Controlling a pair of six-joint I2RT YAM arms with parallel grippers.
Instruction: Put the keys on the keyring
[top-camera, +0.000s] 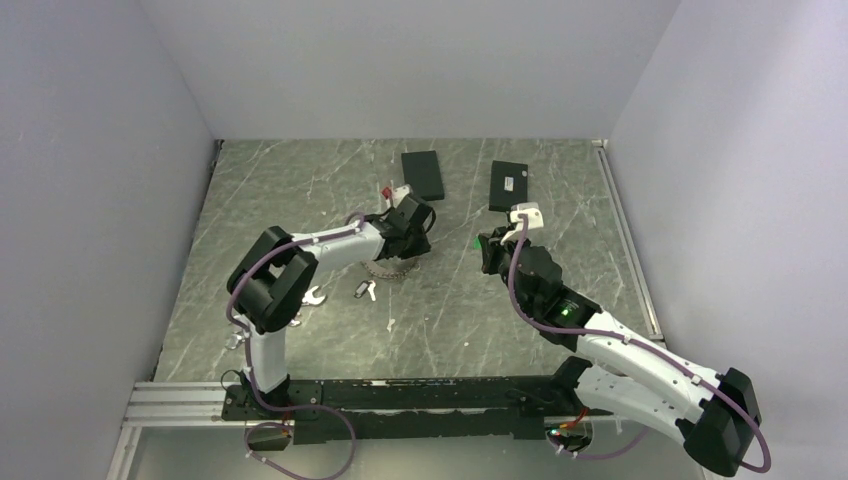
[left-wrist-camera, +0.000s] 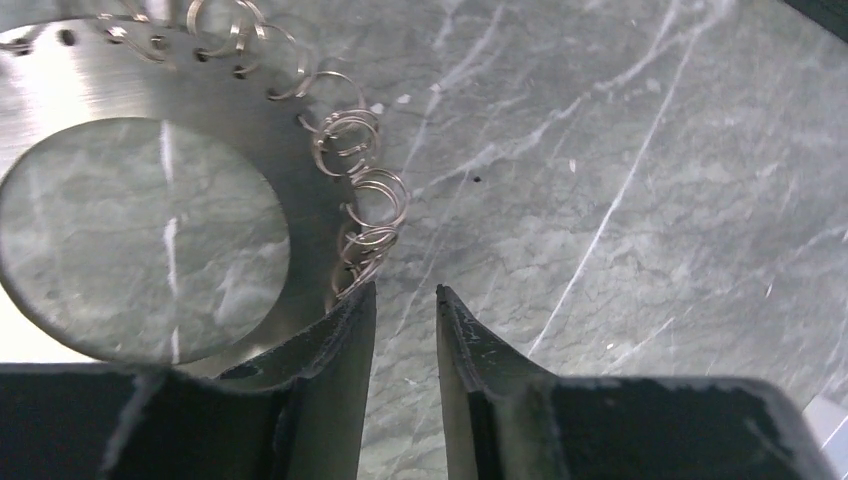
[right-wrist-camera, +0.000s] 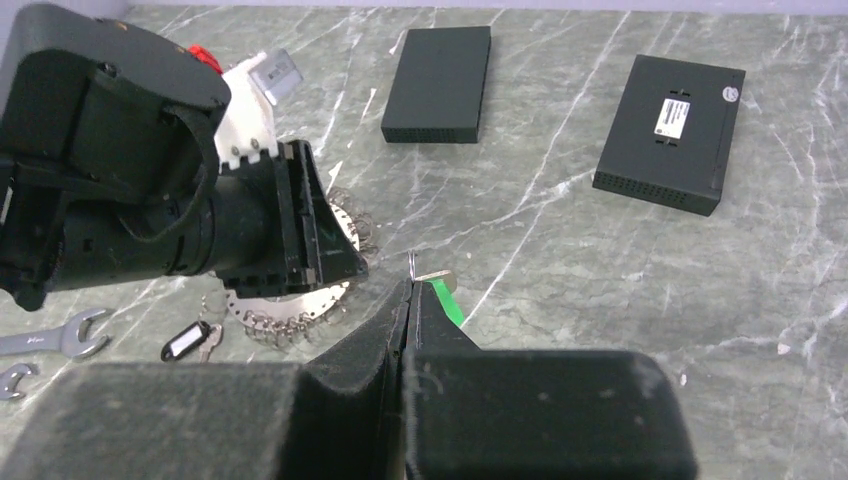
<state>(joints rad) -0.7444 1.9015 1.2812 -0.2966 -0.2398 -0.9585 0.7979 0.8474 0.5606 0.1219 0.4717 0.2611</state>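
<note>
The keyring (left-wrist-camera: 200, 100), a grey metal disc with an open centre and small split rings (left-wrist-camera: 372, 195) along its edge, lies flat on the marble table. My left gripper (left-wrist-camera: 405, 295) hangs just over its rim, jaws a little apart with only table between them; its left fingertip (left-wrist-camera: 358, 300) sits at the split rings. In the top view the left gripper (top-camera: 408, 238) covers part of the keyring (top-camera: 390, 270). My right gripper (right-wrist-camera: 410, 288) is shut on a green-tagged key (right-wrist-camera: 445, 298), held above the table to the right (top-camera: 487, 243). A black-tagged key (right-wrist-camera: 187, 340) lies beside the keyring (right-wrist-camera: 300, 300).
Two flat black boxes (top-camera: 422, 173) (top-camera: 508, 185) lie at the back of the table. A red-tagged key (top-camera: 388, 190) lies behind the left gripper. Wrenches (top-camera: 310, 297) (top-camera: 235, 340) rest beside the left arm. Grey walls enclose the table on three sides.
</note>
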